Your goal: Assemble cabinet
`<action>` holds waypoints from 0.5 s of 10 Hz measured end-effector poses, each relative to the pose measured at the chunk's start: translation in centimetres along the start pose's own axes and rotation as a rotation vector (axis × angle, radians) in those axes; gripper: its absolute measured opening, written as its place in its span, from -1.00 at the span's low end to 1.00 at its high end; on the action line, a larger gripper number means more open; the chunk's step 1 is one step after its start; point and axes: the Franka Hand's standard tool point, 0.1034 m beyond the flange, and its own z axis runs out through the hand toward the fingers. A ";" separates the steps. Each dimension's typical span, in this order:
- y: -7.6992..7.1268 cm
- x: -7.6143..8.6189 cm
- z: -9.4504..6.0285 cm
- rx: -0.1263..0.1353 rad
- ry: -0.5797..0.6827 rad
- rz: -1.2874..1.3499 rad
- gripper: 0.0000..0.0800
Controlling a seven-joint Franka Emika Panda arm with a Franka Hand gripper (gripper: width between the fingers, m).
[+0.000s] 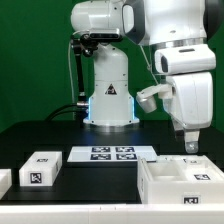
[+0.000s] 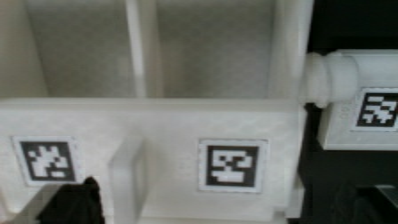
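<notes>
The cabinet (image 1: 172,188) is a large white box at the exterior view's lower right, lying with its open side up. In the wrist view its tagged wall (image 2: 169,150) fills the lower left and middle of the frame, with slatted compartments behind it. My gripper (image 1: 190,146) hangs just above the cabinet's far right part. In the wrist view the gripper (image 2: 210,212) is open and empty. Its dark fingers (image 2: 64,205) stand wide apart on either side of a tagged panel (image 2: 233,165). I cannot tell if they touch it.
The marker board (image 1: 112,154) lies in front of the robot base. A small white tagged part (image 1: 40,168) sits at the exterior view's left, with another white piece (image 1: 4,180) at the edge. A rounded white tagged part (image 2: 356,100) lies against the cabinet.
</notes>
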 end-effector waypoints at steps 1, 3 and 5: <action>-3.1 -0.2 0.3 0.016 -0.010 -0.008 0.62; -5.6 -0.5 0.7 0.024 -0.015 -0.005 0.62; -5.2 -0.5 0.7 0.023 -0.015 -0.002 0.62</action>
